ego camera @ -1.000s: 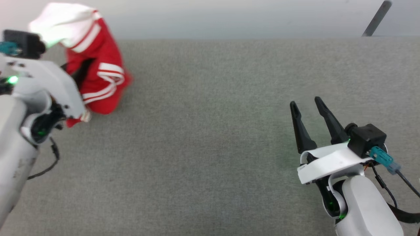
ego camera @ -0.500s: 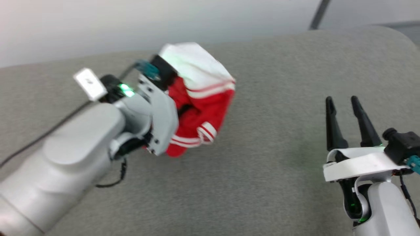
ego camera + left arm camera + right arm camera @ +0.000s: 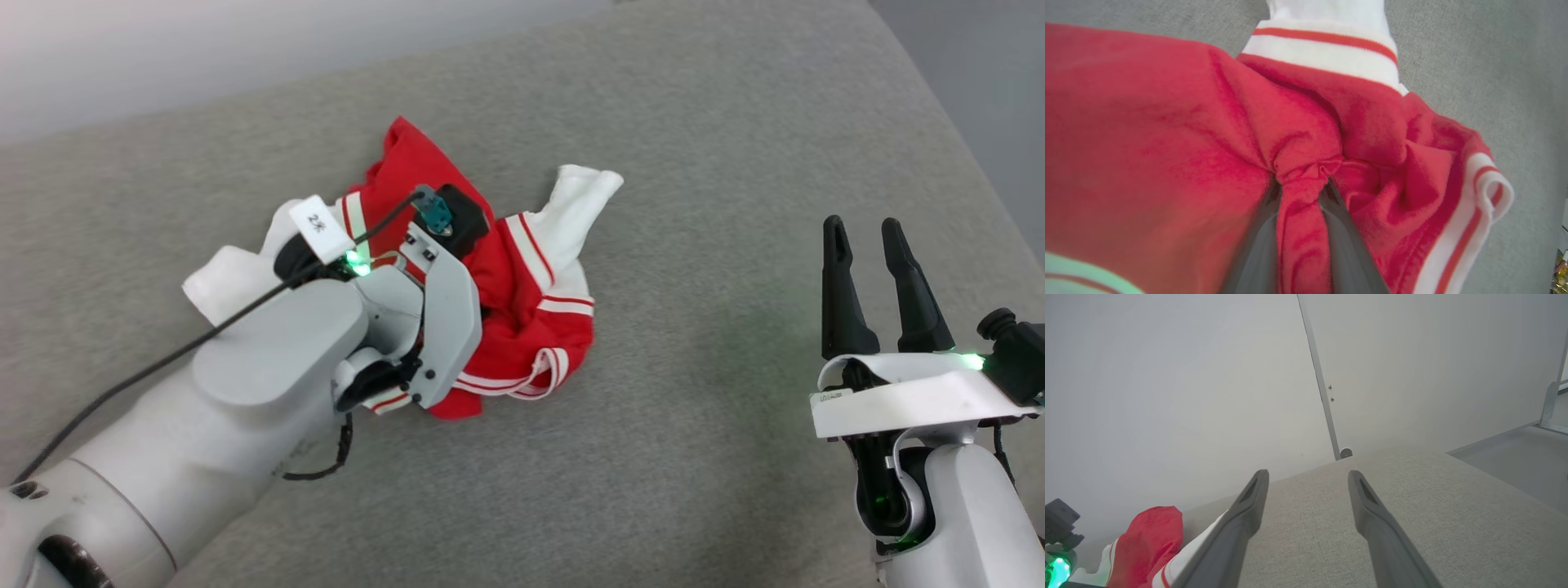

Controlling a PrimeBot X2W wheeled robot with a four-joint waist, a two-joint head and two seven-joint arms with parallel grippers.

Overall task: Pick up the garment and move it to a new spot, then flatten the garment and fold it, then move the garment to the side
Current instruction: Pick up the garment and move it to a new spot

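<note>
The garment (image 3: 522,327) — a red jersey with white sleeves and red-and-white striped trim — lies crumpled in a heap on the grey surface (image 3: 694,449), left of centre; one white sleeve juts far-right, another left.

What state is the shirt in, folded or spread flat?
Neither: it is crumpled. The shirt lies in a rumpled heap, sleeves jutting out, with a red fold pinched in the left gripper.

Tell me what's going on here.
The robot's left tool is shut on a bunched fold of the red jersey T-shirt, which sits crumpled on the grey fabric surface. The right tool hangs open off to the right, apart from the shirt and holding nothing. Flattening and folding are not yet done.
</note>
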